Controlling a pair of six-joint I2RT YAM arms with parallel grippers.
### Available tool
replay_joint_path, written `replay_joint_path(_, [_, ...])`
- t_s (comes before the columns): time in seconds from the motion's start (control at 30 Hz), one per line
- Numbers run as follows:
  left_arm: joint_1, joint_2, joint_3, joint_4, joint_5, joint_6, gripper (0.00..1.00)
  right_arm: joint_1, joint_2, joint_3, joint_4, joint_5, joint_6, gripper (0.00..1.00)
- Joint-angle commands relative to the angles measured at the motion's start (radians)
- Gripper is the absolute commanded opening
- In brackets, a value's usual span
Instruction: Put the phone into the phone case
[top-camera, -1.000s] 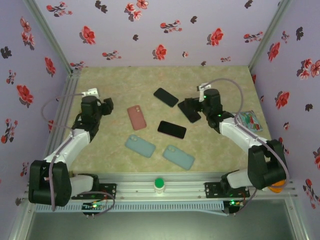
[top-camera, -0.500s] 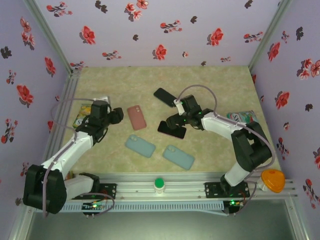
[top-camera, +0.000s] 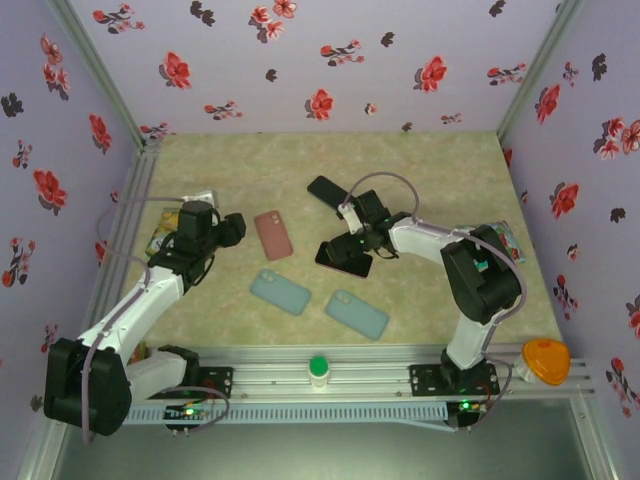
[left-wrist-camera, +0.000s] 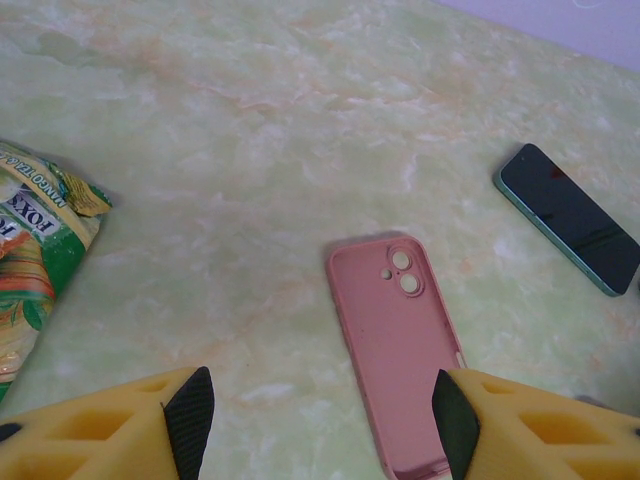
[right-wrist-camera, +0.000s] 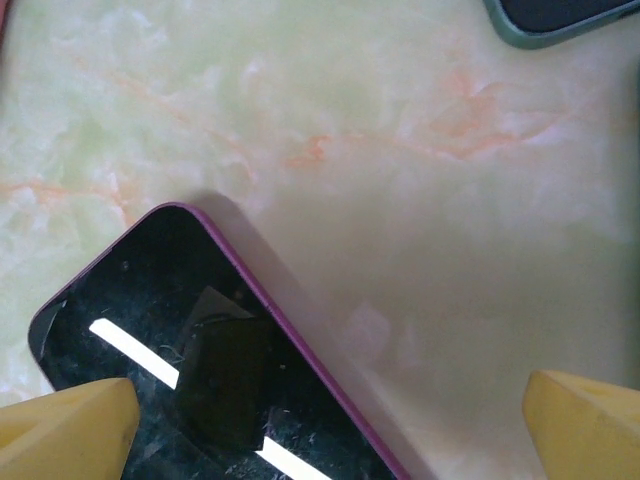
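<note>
Phone (top-camera: 344, 259), black screen with a purple rim, flat and face up on the table (top-camera: 430, 170), just right of centre in the overhead view; long axis nearly across the frame, left end a little higher than the right. Right claw (top-camera: 347, 243) directly above the phone's upper long edge, jaws spread as wide as they go and holding nothing. In the right wrist view, phone confined to the lower left, one long rim running diagonally down toward bottom centre, one end tucked under the yellow finger (right-wrist-camera: 70, 430) at the left edge; bare table under the rest of the gap. Claw therefore off-centre on the phone, and jaw line apparently skewed to the long axis; probably a small shift toward the frame's lower left and a twist of the wrist needed before any closing across the short width. Pink case (top-camera: 273, 234) near the phone but apart from it, to its left and slightly higher, long axis close to up-and-down in the overhead view, seemingly hollow side up. Left claw (top-camera: 232, 229) just left of the pink case, jaws partly spread and empty, the case framed between its fingertips in the left wrist view. Right arm nearer the phone, left arm nearer the case. Second phone (top-camera: 331, 193), teal-rimmed, above the right claw. Left blue-grey case (top-camera: 280, 292) and right blue-grey case (top-camera: 357, 313) toward the bottom. Snack bag (left-wrist-camera: 40, 260) at far left.
</note>
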Motion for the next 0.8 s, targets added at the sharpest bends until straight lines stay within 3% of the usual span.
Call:
replay_joint_path(0.0, [-0.006, -0.022, -0.014, 0.002, 0.003, -0.014, 0.64, 0.011, 0.010, 0.013, -0.027, -0.028, 0.017, 0.99])
replay_joint_path(0.77, [-0.005, -0.066, -0.014, -0.016, -0.001, -0.003, 0.65, 0.021, -0.082, -0.126, -0.009, -0.091, 0.128, 0.99])
